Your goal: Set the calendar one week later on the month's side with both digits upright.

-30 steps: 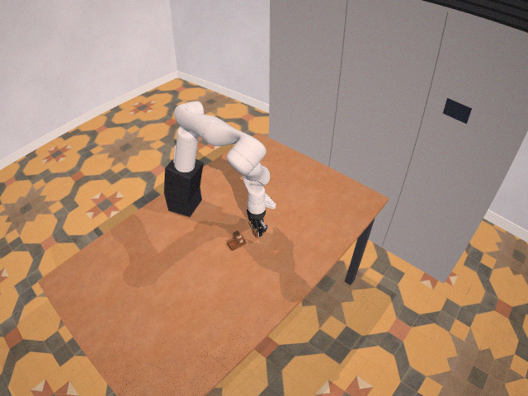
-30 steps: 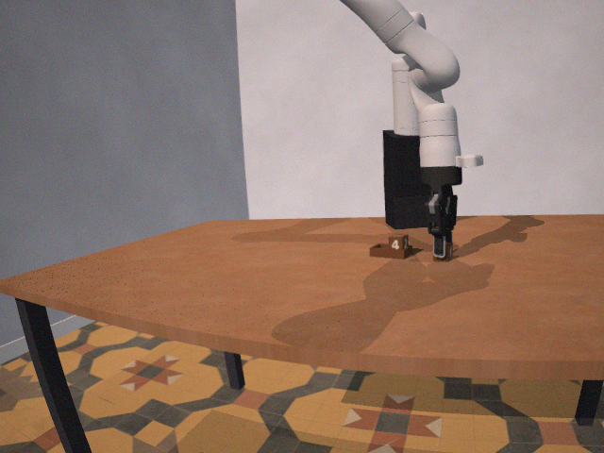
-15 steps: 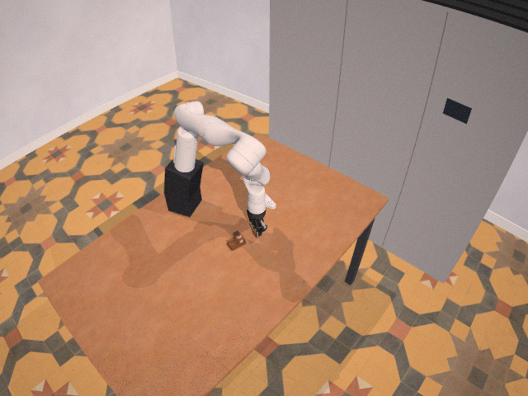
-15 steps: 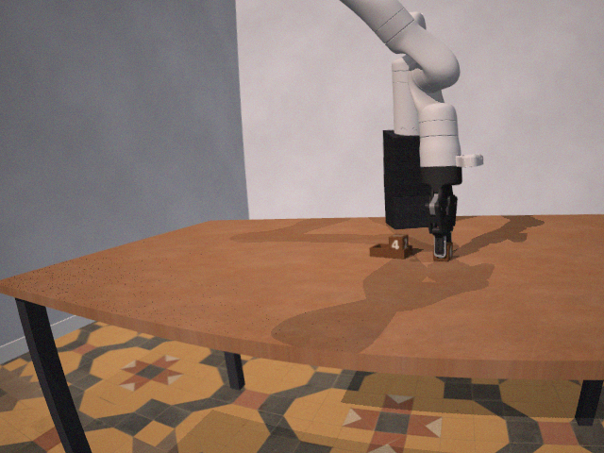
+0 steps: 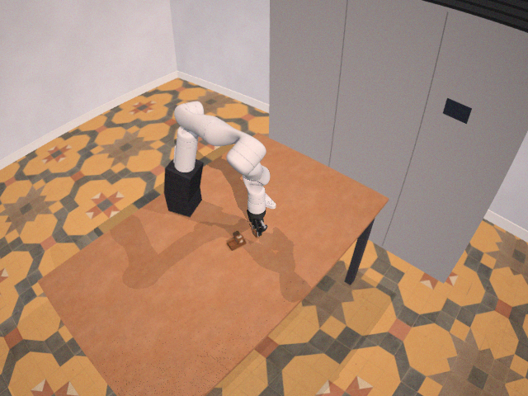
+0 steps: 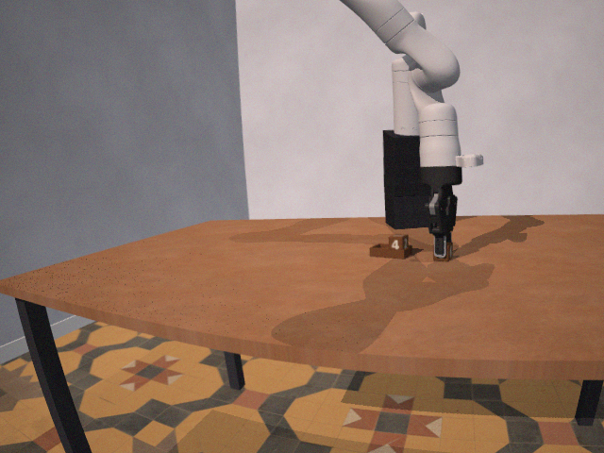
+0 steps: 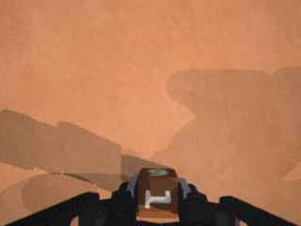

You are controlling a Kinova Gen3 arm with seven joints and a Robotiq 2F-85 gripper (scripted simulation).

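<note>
A small brown calendar tray (image 6: 389, 251) lies on the table, and one cube (image 6: 397, 243) stands in its right end, showing a white 4. It also shows in the top view (image 5: 235, 241). My gripper (image 6: 441, 254) points straight down just right of the tray and is shut on the second cube (image 7: 157, 192), which sits low at the table surface. In the wrist view the held cube shows a white digit lying on its side toward the camera and another mark on its top. The month's name cannot be made out.
The arm's black base (image 5: 183, 187) stands at the table's back edge. A tall grey cabinet (image 5: 396, 119) stands beside the table. The table's edges are far from the tray.
</note>
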